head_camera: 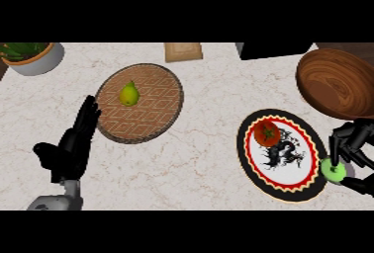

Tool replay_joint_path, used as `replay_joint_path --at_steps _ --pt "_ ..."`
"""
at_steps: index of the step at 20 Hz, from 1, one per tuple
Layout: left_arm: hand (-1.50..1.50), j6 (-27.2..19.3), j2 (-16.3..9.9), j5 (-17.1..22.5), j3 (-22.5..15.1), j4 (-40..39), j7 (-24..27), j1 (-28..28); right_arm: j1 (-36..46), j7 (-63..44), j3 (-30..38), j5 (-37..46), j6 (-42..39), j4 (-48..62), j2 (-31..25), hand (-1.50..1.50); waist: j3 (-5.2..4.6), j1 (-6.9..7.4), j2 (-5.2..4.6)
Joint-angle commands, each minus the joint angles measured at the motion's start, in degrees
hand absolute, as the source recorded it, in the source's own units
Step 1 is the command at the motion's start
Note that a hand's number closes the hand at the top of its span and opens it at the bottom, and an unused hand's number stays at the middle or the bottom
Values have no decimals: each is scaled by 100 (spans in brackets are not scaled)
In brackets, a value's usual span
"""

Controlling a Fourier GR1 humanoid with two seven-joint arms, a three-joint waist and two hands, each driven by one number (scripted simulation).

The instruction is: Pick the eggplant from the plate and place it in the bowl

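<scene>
Left hand (73, 143) flat (resting), right hand (352, 143) curled.

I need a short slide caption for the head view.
Right hand curled beside patterned plate holding a tomato; left hand open.

A pale cream marble counter top with thin brownish veins (211, 128) fills nearly the whole frame, evenly lit with only soft shadows. In the upper left corner stands a light grey round pot holding a green leafy plant over brown soil (33, 57), cut off by the top edge. At the top centre lies a small tan rectangular wooden board with a lighter inset panel (182, 51), also cut by the top edge. Just right of it, in the upper right of the frame, sits a black box-like block (276, 50). A dark strip shows beyond the counter at the far left edge.
</scene>
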State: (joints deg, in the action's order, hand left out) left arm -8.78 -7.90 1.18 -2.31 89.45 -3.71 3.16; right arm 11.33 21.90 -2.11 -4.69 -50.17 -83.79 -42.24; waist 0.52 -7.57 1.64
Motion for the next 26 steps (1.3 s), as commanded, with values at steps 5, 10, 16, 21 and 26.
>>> replay_joint_path --at_steps 5,10,16,21,26 --pt "0 24 -38 30 22 163 -15 -188 -946 2101 1485 -1207 -454 -892 -853 150 -12 -1 15" --pt "0 -25 95 -43 -136 207 -73 -80 -1571 2409 2562 -1716 -375 -1004 -1486 150 -29 168 -50" --pt "0 189 -45 7 -118 158 -147 152 -2240 2311 3421 -1989 -260 -1085 -1871 150 -46 422 -104" --pt "0 113 195 -150 -377 63 -154 384 -2370 1942 3841 -2471 -239 -762 -2046 150 -47 590 -140" --pt "0 248 182 -121 -423 100 -145 362 -1878 1243 3612 -2825 -67 -334 -2510 150 -51 801 -169"
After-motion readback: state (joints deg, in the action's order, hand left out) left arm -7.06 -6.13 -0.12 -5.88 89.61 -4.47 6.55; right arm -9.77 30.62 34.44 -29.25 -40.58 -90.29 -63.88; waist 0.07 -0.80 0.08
